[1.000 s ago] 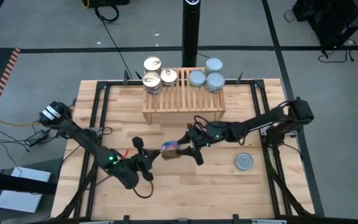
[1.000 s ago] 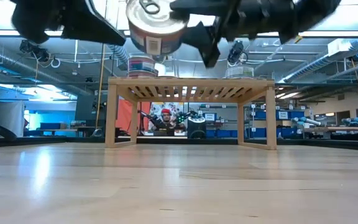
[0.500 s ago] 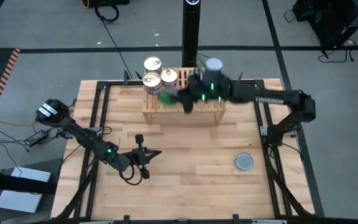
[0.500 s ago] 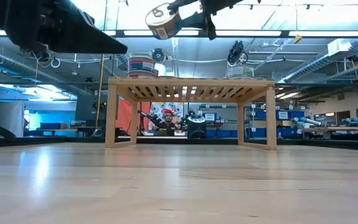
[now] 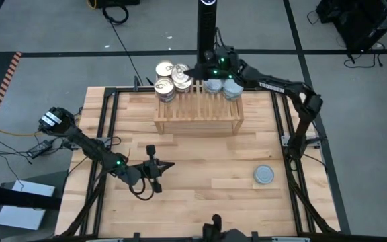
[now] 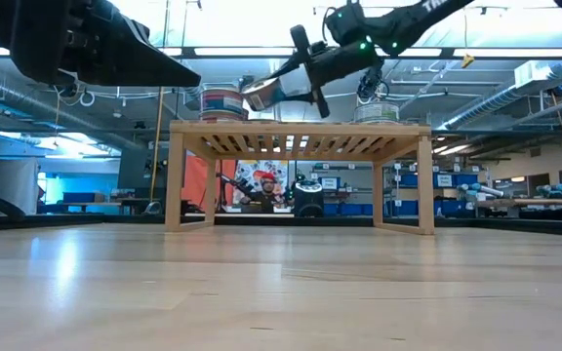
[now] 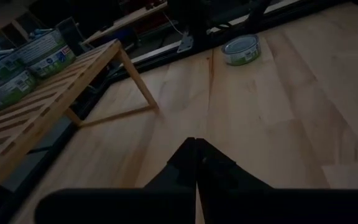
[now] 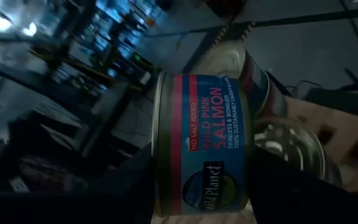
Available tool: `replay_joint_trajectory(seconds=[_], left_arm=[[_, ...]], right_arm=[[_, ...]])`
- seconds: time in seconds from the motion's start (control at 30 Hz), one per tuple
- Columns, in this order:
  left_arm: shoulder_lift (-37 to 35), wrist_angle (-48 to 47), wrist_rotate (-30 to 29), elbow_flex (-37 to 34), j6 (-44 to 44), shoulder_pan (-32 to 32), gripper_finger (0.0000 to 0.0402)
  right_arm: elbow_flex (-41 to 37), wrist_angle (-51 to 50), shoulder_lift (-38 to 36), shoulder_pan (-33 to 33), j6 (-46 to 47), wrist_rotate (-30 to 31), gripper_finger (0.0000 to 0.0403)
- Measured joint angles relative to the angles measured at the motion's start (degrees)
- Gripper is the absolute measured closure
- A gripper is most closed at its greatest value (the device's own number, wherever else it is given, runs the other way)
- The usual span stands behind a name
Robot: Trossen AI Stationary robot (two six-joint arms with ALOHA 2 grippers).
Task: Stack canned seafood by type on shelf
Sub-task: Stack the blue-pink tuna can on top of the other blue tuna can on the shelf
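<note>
Surface (image 5: 200, 195): pale wood planks, shelf (image 5: 199, 111) at its far edge.
Shelf: gold-lidded tins (image 5: 168, 79) stacked at one end, blue-silver tins (image 5: 223, 87) at the other.
Right tool (image 5: 195, 70): clamped on a salmon tin (image 8: 204, 149), above the shelf.
Left tool (image 5: 158, 167): fingers together, well above the surface.
Loose tin (image 5: 264, 175): on the surface, near side.

Wrist views dim — ceiling glare.
</note>
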Motion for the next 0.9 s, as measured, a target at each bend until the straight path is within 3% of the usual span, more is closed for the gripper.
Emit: replay_joint_trajectory(seconds=[0.6,0.9], left_arm=[[0.0,0.1,-0.1,0.0,0.0,0.0,0.0396],[0.0,0.1,-0.2,0.0,0.0,0.0,0.0396]], right_arm=[[0.0,-0.1,2.4,-0.4,0.9,1.3,0.0199],[0.0,-0.2,2.4,-0.4,-0.6,1.4,0.0132]])
